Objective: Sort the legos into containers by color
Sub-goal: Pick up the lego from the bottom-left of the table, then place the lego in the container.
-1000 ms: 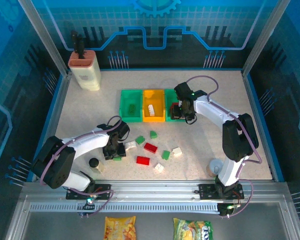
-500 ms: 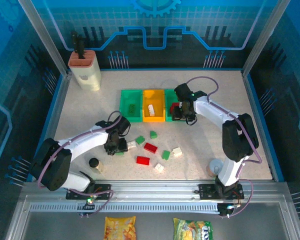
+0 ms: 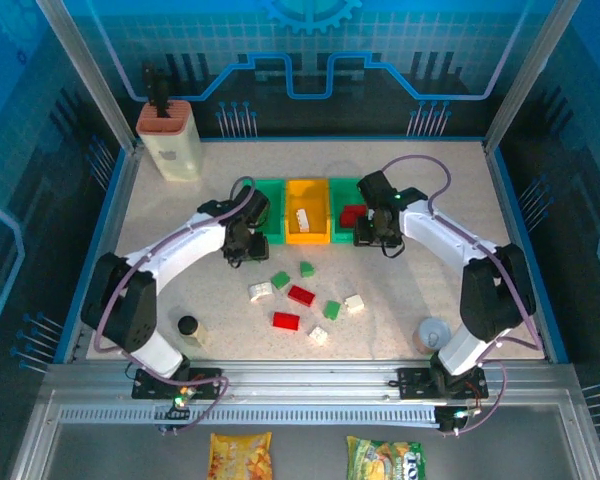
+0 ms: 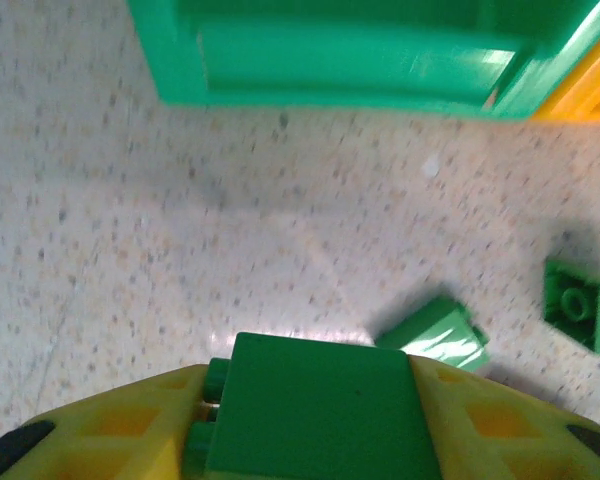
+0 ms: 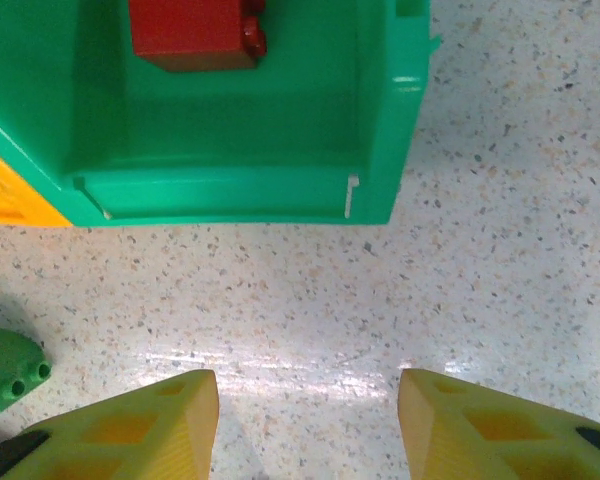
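Left gripper (image 4: 315,388): clenched on a green brick (image 4: 315,415), with a yellow finger (image 4: 130,430) pressed to each side. The left green bin (image 4: 280,60) is straight ahead of the tips, its near wall facing them, apart from the brick. A loose green lego (image 4: 432,335) lies on the table just ahead-right of the fingers, and a second green lego (image 4: 580,305) lies farther right.

Right gripper (image 5: 308,415): released, jaws wide, bare speckled table (image 5: 480,250) between them. The right green bin (image 5: 385,150) is directly ahead, with a red brick (image 5: 190,30) near its middle. The orange-yellow bin (image 5: 5,195) adjoins it ahead-left.
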Controlling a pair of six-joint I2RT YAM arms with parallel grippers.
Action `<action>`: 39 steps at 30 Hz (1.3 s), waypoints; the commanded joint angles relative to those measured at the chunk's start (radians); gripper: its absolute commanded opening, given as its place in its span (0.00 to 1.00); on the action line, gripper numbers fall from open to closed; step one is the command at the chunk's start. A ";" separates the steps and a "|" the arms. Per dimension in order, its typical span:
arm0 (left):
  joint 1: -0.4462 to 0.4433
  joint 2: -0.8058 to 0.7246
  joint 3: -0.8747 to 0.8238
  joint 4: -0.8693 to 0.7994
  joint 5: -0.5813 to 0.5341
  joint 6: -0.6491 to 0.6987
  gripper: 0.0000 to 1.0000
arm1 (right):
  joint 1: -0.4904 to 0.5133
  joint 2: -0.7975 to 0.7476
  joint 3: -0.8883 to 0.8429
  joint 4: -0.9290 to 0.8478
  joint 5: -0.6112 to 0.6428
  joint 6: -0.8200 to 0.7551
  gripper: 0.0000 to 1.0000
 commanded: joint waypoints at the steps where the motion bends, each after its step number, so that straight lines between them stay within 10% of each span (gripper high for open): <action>1: 0.031 0.056 0.095 -0.030 -0.002 0.087 0.46 | 0.012 -0.059 -0.020 -0.040 0.031 0.018 0.52; 25: 0.159 0.491 0.651 -0.027 0.130 0.202 0.46 | 0.022 -0.231 -0.112 -0.113 0.112 0.058 0.52; 39: 0.204 0.574 0.681 0.039 0.222 0.150 0.47 | 0.024 -0.276 -0.128 -0.141 0.123 0.067 0.52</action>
